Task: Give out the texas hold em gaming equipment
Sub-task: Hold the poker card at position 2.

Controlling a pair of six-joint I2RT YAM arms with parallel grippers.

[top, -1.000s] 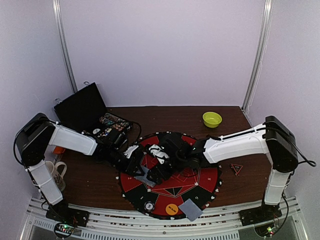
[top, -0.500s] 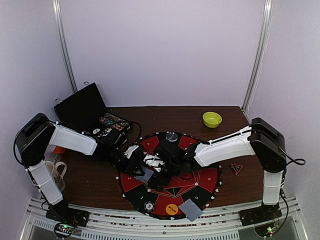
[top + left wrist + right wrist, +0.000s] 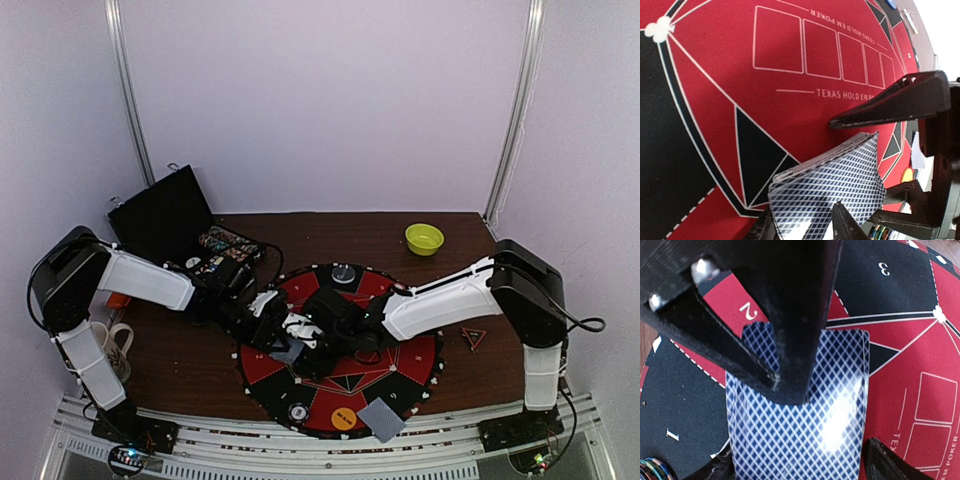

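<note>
Okay, left hand (image 3: 802, 227) was clamped on a slightly fanned deck of cards (image 3: 832, 182), held above the left side of the mat (image 3: 730, 65). Right hand (image 3: 800, 462) was open, fingers (image 3: 890, 100) straddling the cards' far end.

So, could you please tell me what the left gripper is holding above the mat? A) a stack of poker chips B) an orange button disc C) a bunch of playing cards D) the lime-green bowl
C: the left gripper is closed on the playing cards, their blue-patterned backs showing, over the mat.
</note>
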